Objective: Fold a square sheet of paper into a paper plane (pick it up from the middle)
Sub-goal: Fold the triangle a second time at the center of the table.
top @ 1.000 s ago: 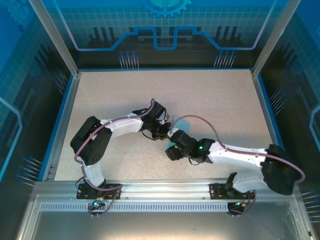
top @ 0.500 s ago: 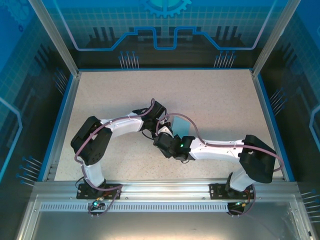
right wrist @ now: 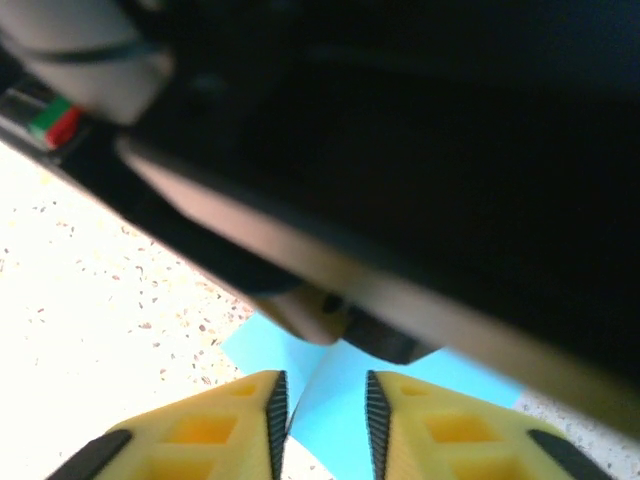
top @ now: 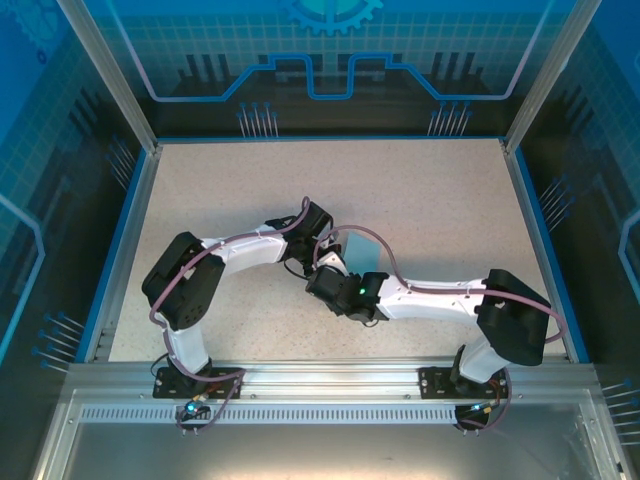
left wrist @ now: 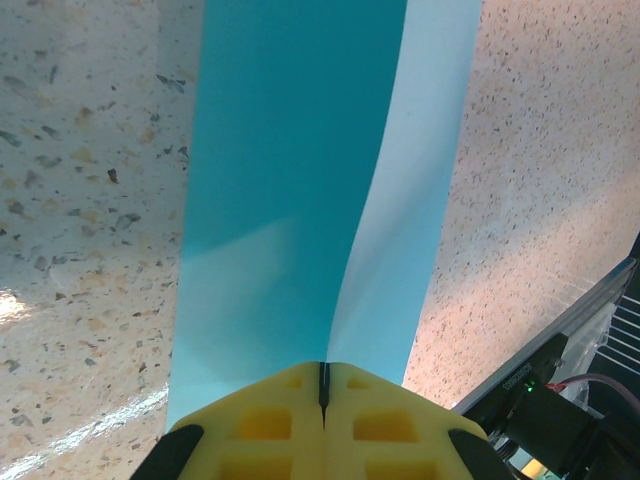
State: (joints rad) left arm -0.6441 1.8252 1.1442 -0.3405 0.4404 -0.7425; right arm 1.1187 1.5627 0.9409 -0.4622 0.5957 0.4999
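Speckled tabletop (top: 430, 200), blue patterned walls (top: 330, 60)

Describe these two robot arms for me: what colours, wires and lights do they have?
Both the left arm and the right arm have white shells with black joints. A pinkish-purple cable loops along each. A green light glows near the right wrist. The fingers are yellow blocks with hollow pockets and ribbed black inner pads.

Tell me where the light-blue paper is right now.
In the top view the paper is near the middle of the table, just right of the left gripper, which pinches its edge.
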